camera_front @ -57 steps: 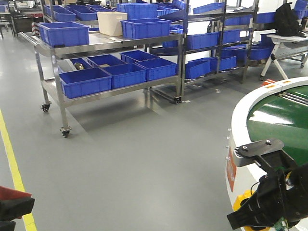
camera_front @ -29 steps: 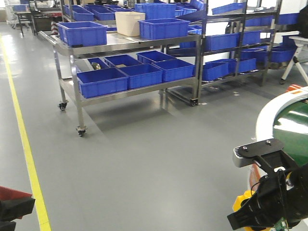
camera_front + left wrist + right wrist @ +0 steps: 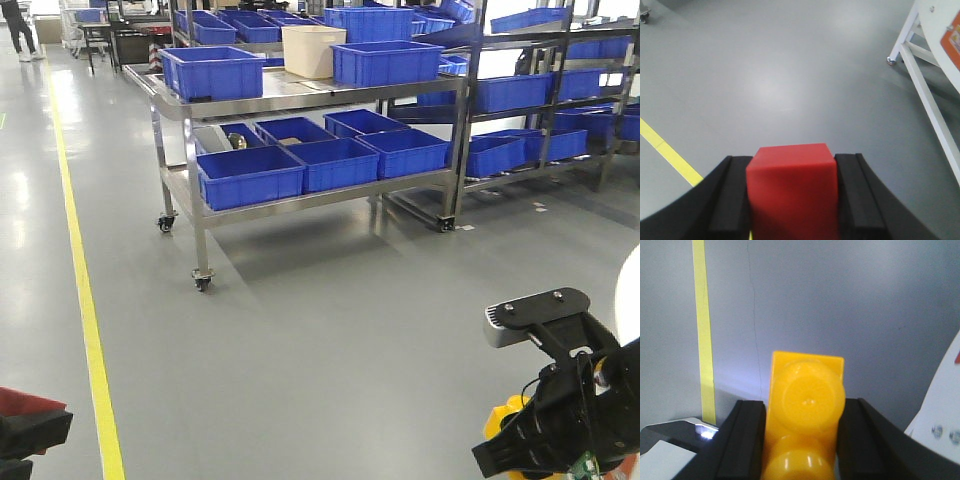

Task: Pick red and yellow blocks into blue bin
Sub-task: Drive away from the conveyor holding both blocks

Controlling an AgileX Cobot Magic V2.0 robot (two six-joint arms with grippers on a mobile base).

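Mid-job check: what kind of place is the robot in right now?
Likely a factory or warehouse floor: a wheeled steel cart holding blue crates, racks behind it, and a yellow lane line.

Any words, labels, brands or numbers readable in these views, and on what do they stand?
No text can be read.
The orange label on the white metal frame: cut off and too blurred.
The matte red cube and glossy yellow studded brick: no markings visible.

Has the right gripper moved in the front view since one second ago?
Yes, with the robot: the right gripper keeps its place in frame, while the steel cart slid right, so it swung left.
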